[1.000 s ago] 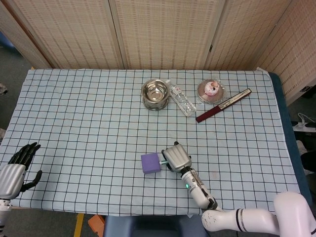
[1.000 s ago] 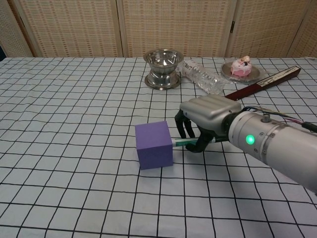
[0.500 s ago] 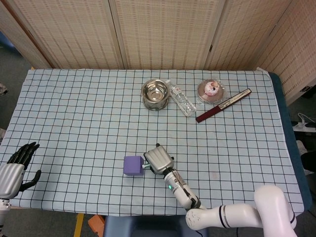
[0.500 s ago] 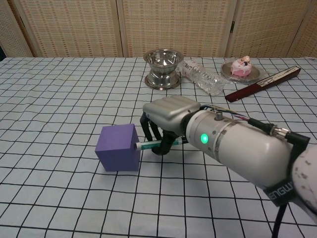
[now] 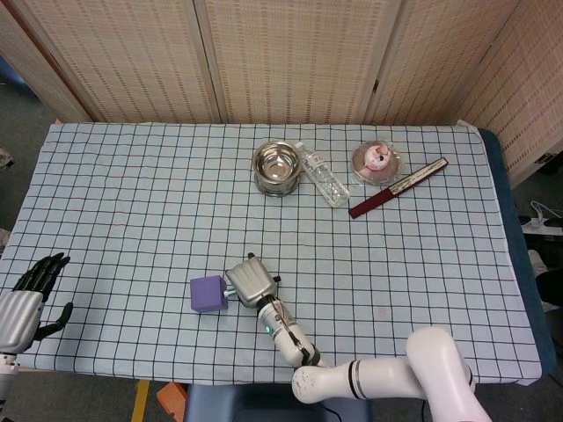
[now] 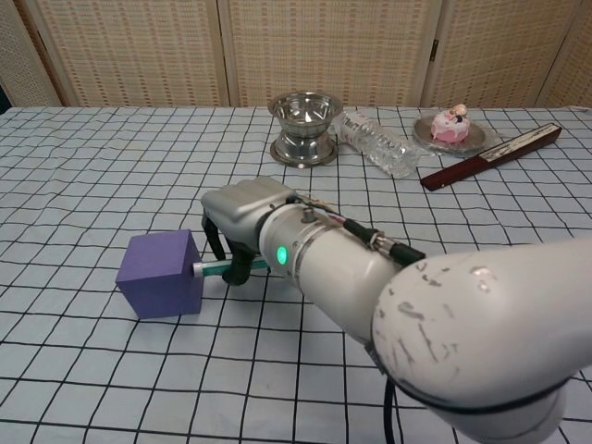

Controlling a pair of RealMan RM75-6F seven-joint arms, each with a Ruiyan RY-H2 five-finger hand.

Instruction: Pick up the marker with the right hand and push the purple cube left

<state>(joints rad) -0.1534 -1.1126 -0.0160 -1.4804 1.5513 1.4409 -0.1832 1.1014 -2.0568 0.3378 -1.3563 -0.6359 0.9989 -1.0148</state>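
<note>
Nearest, on the checked surface (image 5: 132, 202): right hand (image 6: 242, 211) curled around the green marker (image 6: 225, 268), tip touching the right face of the purple cube (image 6: 160, 275), a contact plain in the chest view and visible from the head camera too. Visible only in the head view: left hand (image 5: 25, 299) at the near left edge, holding nothing, dark fingers spread. Farther back: metal bowl (image 5: 276, 166), clear plastic bottle (image 5: 323, 181), pink-topped dish (image 5: 376, 161), dark red folded fan (image 5: 398, 187).
</note>
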